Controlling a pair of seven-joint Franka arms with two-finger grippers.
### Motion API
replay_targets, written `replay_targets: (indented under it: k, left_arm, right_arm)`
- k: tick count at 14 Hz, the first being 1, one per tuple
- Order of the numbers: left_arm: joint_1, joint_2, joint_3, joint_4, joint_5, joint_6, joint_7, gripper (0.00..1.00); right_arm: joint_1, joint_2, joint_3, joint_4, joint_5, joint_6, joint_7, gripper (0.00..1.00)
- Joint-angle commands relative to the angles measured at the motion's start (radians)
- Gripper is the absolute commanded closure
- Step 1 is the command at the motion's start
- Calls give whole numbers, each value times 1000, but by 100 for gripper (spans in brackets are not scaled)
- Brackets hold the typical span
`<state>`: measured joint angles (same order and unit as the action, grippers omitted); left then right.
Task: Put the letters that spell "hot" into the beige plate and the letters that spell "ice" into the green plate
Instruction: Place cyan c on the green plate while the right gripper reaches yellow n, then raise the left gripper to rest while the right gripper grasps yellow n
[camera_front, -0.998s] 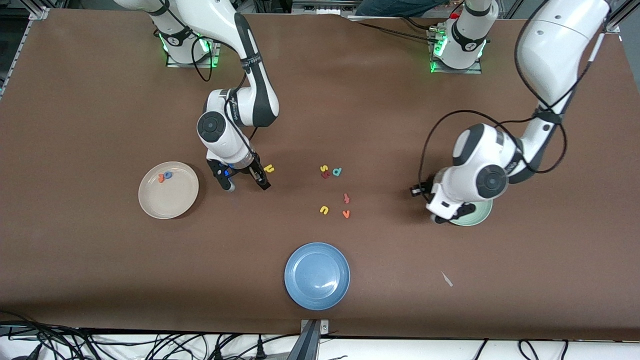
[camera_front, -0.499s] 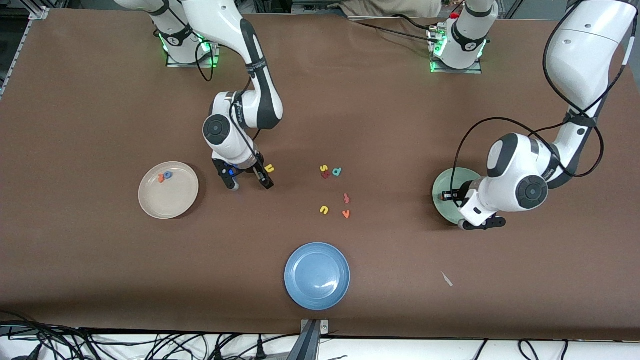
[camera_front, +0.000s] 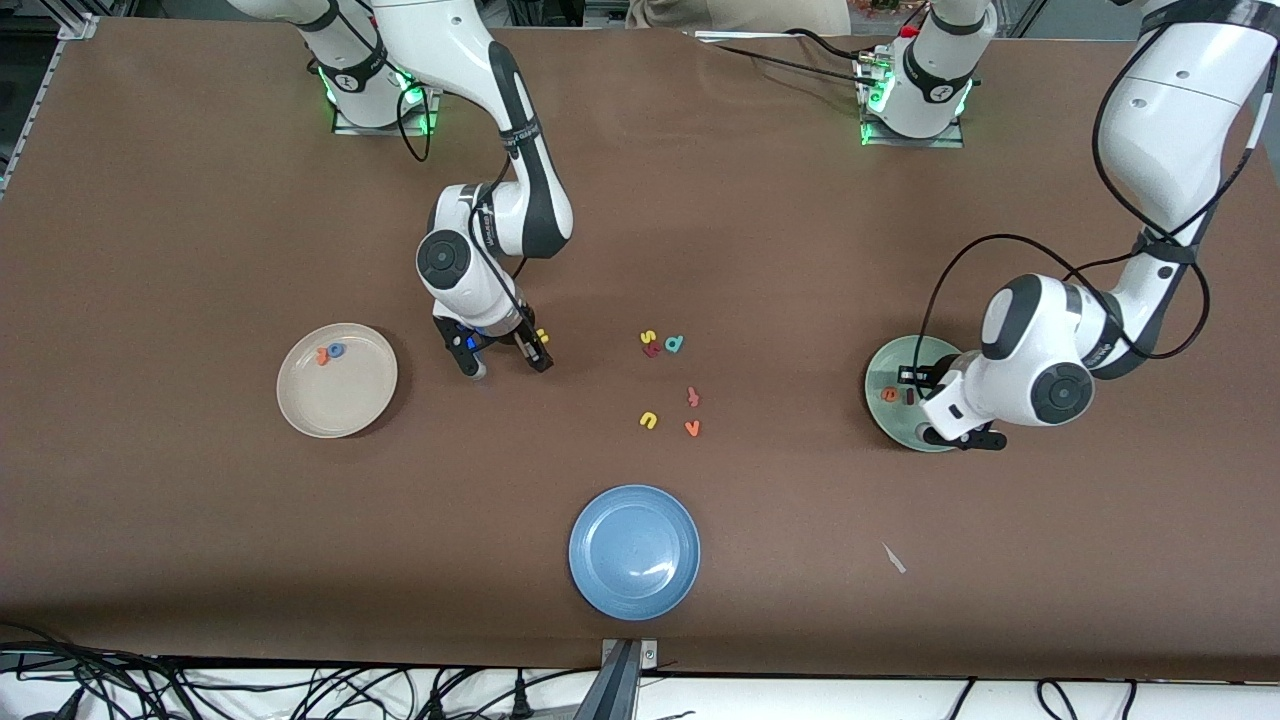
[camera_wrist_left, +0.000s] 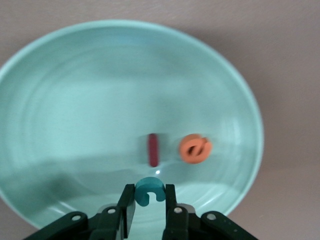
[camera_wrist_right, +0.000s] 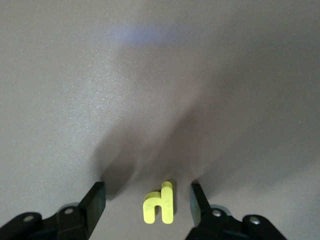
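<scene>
The blue plate (camera_front: 634, 551) lies nearest the front camera. Farther from the camera than the blue plate are loose letters: a yellow u-shaped letter (camera_front: 648, 420), an orange v (camera_front: 692, 428) and a pinkish-red f (camera_front: 693, 396), then a yellow s (camera_front: 648, 337), a dark red letter (camera_front: 652, 349) and a teal d (camera_front: 674, 344) clustered together. Toward the right arm's end of the table from the blue plate sits the beige plate (camera_front: 337, 395), with the blue o (camera_front: 336, 350) and orange t (camera_front: 323, 355) in it. The right gripper (camera_wrist_right: 148, 200) is down at the table beside the beige plate, its jaws wide and straddling the yellow h (camera_wrist_right: 160, 203) without touching it. Toward the left arm's end sits the green plate (camera_wrist_left: 60, 100), holding the dark red i (camera_wrist_left: 153, 149) and orange e (camera_wrist_left: 195, 148). Over it hangs the left gripper (camera_wrist_left: 150, 197), jaws narrow with the teal c (camera_wrist_left: 149, 190) between them.
</scene>
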<state>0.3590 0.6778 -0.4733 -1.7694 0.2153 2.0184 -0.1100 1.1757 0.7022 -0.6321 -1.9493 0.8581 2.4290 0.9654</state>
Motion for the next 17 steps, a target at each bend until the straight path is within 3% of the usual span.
replay_targets:
  k: [1, 5, 11, 14, 17]
  left_arm:
    - [21, -20, -15, 5, 12, -23, 62, 0]
    - [17, -63, -53, 39, 13, -33, 61, 0]
    - [-2, -150, -198, 296, 30, -343, 20, 0]
    - [-5, -236, -248, 373, 32, -414, 24, 0]
    - [4, -293, -245, 436, 26, -457, 26, 0]
  right_arm:
    - [5, 16, 0, 12, 22, 10, -11, 44]
    - [4, 25, 0, 32, 22, 7, -13, 66]
    - [4, 40, 0, 50, 18, 4, -14, 83]
    - [4, 39, 0, 52, 7, 4, -16, 91]
    - [2, 39, -1, 62, 1, -14, -16, 97]
